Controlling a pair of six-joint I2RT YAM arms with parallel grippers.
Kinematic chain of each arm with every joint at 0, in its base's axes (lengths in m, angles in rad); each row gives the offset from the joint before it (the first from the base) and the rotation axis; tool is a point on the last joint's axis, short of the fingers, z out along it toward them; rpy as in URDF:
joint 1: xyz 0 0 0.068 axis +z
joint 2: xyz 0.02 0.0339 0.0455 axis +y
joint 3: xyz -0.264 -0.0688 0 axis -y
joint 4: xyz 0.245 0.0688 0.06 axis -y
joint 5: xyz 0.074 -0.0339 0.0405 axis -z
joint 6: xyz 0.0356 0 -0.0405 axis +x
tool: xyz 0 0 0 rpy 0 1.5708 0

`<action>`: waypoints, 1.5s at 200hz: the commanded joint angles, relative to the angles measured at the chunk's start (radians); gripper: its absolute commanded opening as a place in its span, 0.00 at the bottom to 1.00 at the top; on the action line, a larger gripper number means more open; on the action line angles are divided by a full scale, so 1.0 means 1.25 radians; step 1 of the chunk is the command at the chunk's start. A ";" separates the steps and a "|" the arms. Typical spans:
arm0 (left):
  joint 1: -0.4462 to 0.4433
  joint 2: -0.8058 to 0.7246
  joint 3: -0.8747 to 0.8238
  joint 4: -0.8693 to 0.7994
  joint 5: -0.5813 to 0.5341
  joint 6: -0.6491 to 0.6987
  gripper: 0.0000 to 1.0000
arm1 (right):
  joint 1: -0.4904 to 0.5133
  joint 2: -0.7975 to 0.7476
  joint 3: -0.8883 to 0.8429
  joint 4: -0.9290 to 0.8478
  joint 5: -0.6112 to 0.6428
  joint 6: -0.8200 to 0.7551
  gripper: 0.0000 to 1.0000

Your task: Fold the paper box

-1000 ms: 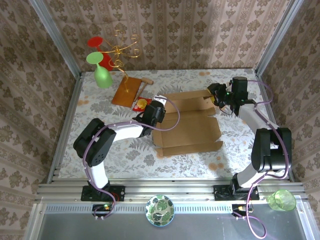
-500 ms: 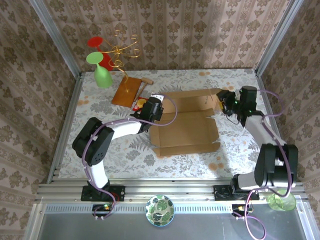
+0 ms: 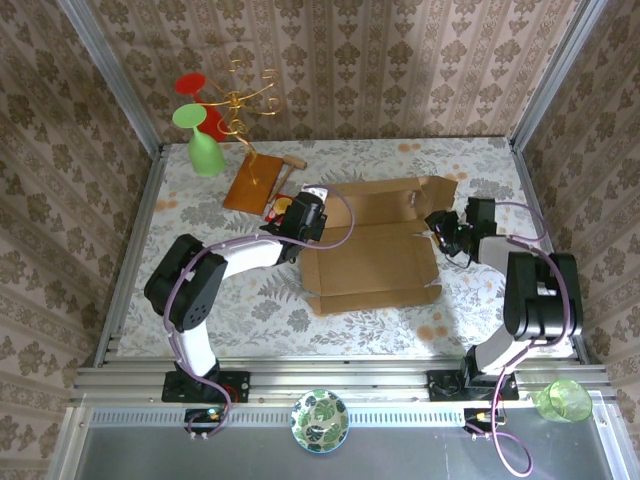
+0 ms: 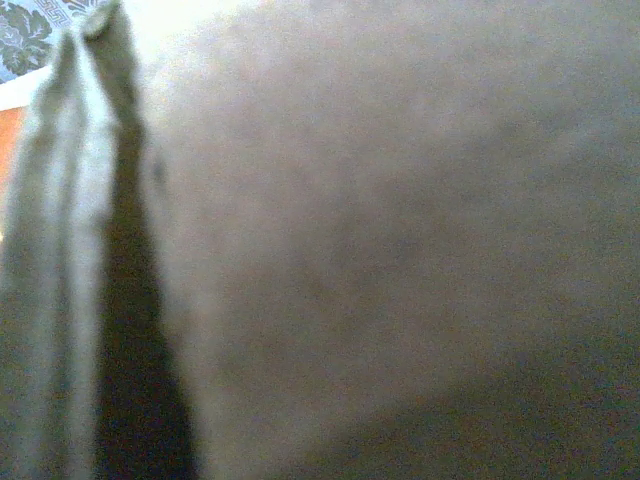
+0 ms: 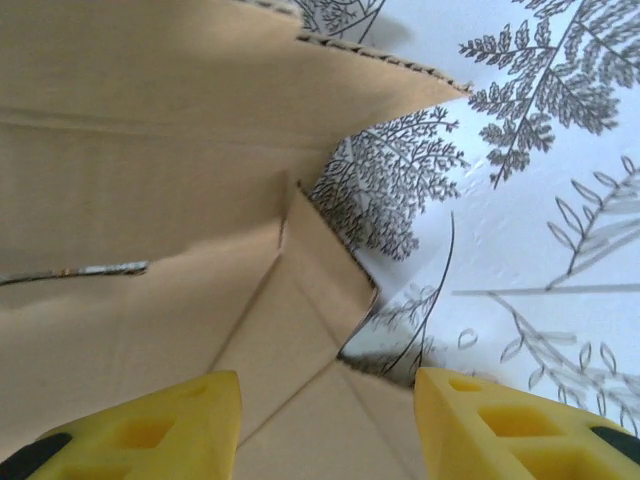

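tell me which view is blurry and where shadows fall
Left wrist view: nearly all blur, a brown-grey surface too close to focus, dark streak at left. Right wrist view: sharp and bright, the box shadows the tablecloth under its flap. Top view: in focus, evenly lit, soft shadow beside the box's right edge.

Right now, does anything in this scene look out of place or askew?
Yes. The paper box lies slightly skewed on the table, half folded. A green cup and a patterned bowl sit off the table, on the near ledge.
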 commanded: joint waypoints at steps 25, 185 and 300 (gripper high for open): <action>0.006 0.005 0.037 -0.045 0.010 0.006 0.00 | 0.007 0.074 0.073 0.042 0.021 -0.060 0.50; 0.011 0.028 0.059 -0.047 0.025 -0.008 0.00 | 0.113 0.104 0.091 0.089 0.013 0.028 0.29; 0.066 -0.024 0.045 -0.054 0.076 -0.021 0.00 | 0.073 -0.189 0.098 -0.096 -0.016 -0.096 0.35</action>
